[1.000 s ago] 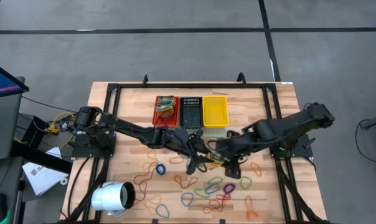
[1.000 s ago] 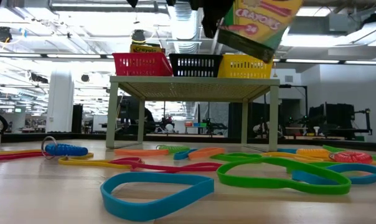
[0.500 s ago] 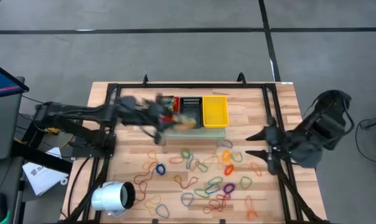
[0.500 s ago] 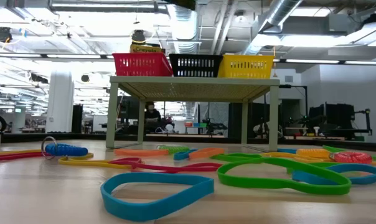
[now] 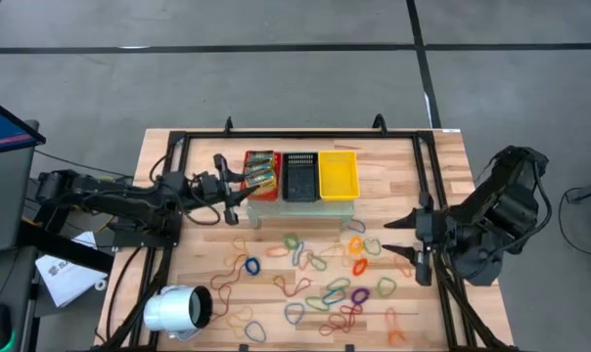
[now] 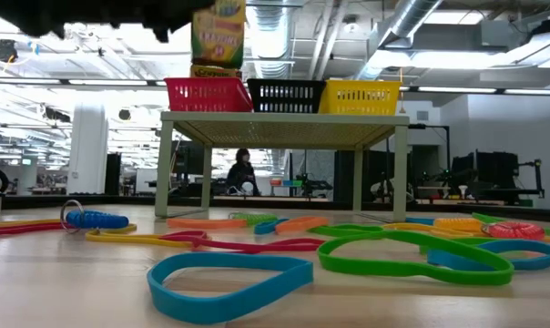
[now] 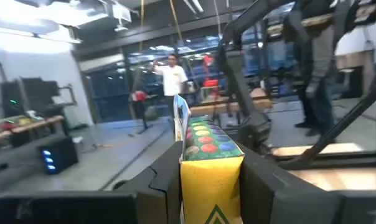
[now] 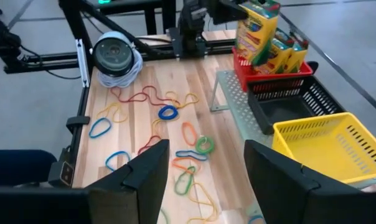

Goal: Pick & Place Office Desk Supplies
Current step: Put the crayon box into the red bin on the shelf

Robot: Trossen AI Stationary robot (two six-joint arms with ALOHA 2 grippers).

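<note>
A crayon box [image 6: 218, 33] is held upright in the left gripper [image 5: 233, 183], pinched between the two fingers, directly above the near-left edge of the red basket [image 5: 260, 173] on the small raised shelf [image 6: 284, 117]. In the left wrist view the box [image 7: 208, 167] is seen gripped at its sides, its long axis standing vertical and its closed top showing printed coloured dots. More crayon boxes [image 8: 287, 50] are already stacked in the red basket, and the held one [image 8: 258, 30] is seen just above and beside them in the right wrist view.

The release, it is judged, turns on one relation: the basket lies just beyond and below the jaws, so a short forward reach and a lowering are needed before the fingers are parted. The left arm is plainly the nearer one.

The right gripper [image 5: 417, 237] is parked with fingers spread wide near the table's right edge, well apart from the baskets. The black basket [image 5: 299, 174] and yellow basket [image 5: 338, 173] are seen empty. Many rubber bands [image 5: 327, 291] in mixed colours are left scattered across the wooden table [image 5: 442, 166], and a white cylinder [image 5: 176, 311] lies at the near-left corner.
</note>
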